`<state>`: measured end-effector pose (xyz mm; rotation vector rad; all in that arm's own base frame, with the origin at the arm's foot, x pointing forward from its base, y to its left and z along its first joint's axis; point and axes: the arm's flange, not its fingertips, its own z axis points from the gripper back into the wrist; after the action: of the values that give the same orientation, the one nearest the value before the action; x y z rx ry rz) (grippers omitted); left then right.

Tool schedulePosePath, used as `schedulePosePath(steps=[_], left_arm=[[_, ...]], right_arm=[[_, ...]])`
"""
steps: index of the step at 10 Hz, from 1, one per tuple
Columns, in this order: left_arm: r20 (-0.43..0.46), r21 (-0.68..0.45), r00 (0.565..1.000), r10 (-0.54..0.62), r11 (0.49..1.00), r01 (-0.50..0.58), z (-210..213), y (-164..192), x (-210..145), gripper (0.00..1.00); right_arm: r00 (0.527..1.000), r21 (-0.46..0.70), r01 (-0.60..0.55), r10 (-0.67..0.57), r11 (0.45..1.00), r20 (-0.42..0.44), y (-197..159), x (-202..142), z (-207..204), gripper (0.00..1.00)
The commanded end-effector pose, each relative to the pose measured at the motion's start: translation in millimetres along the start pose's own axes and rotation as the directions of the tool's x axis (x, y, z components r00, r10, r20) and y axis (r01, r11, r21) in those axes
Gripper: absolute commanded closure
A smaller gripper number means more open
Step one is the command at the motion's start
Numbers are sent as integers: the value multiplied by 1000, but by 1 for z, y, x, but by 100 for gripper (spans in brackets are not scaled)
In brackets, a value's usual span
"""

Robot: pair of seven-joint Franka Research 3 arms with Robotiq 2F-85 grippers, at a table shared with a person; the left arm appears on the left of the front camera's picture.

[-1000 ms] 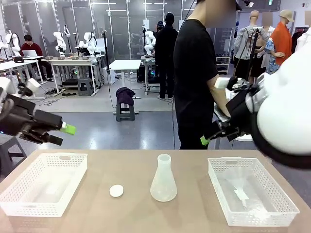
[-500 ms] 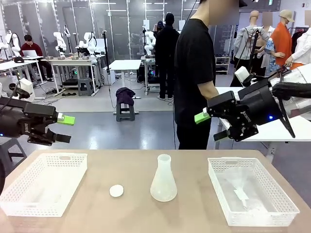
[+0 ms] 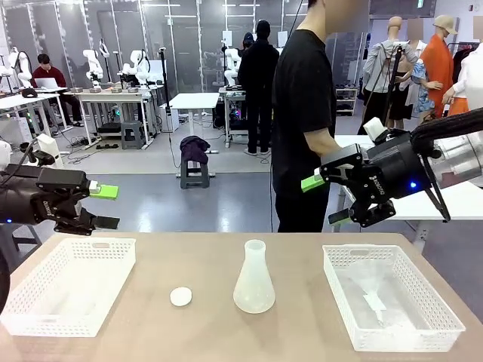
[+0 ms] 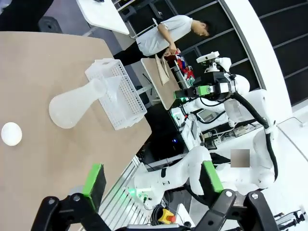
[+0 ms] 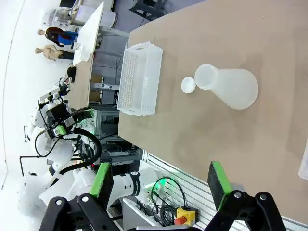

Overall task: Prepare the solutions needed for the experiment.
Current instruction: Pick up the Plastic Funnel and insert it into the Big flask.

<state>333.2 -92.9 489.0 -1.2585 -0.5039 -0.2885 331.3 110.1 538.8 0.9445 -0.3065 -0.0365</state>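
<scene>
At the middle of the table (image 3: pixel 302 332) a frosted conical flask (image 3: pixel 254 290) is standing upright and uncapped; I am using it as my landmark. Left of it, near but not touching, a small round white cap (image 3: pixel 180 296) is lying flat. Farther left of the flask a white open-weave basket (image 3: pixel 98 243) is sitting, and I am seeing nothing definite inside. Right of the flask a second basket (image 3: pixel 362 249) is holding some clear plastic pieces (image 3: pixel 373 302), too faint to name.

The solutions: I am not making out any pale liquid through the flask wall, so I cannot tell whether any is in there.

My left hand (image 3: pixel 107 207) is hovering above and well left of the flask, fingers spread wide, gripping nothing. My right hand (image 3: pixel 323 200) is hovering above and to the right of the flask, equally wide and empty. A person is standing beyond the flask at the far side.

My reading: nothing is looking poured or mixed yet, so the whole preparation is lying ahead.
</scene>
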Motion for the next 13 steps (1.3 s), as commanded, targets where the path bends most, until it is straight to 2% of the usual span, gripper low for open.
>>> schedulePosePath(steps=[1,7,8,9,10,11,13], left_arm=[[3,-7,1000,6,1000,-6,2,1,1,0],[-9,19,1000,5,1000,-5,6,3,-1,0],[-57,-61,996,72,995,-76,17,7,1,0],[-53,-94,993,108,989,-113,29,14,-4,0],[-87,-127,984,155,978,-165,43,23,-10,0],[-129,-175,976,176,965,-197,53,30,-16,0],[-156,-217,967,202,948,-233,66,42,-29,0]], right_arm=[[1000,5,-14,14,1000,6,1,-1,1,0],[1000,-17,7,-6,1000,3,2,-1,3,0],[991,-172,-132,125,976,-50,-2,1,9,0],[938,-269,-343,311,900,-153,-7,4,24,0],[882,-378,-469,398,798,-253,-14,11,41,0],[826,-476,-563,434,675,-361,-22,22,57,0],[668,-445,-740,472,505,-576,-36,52,77,0]])
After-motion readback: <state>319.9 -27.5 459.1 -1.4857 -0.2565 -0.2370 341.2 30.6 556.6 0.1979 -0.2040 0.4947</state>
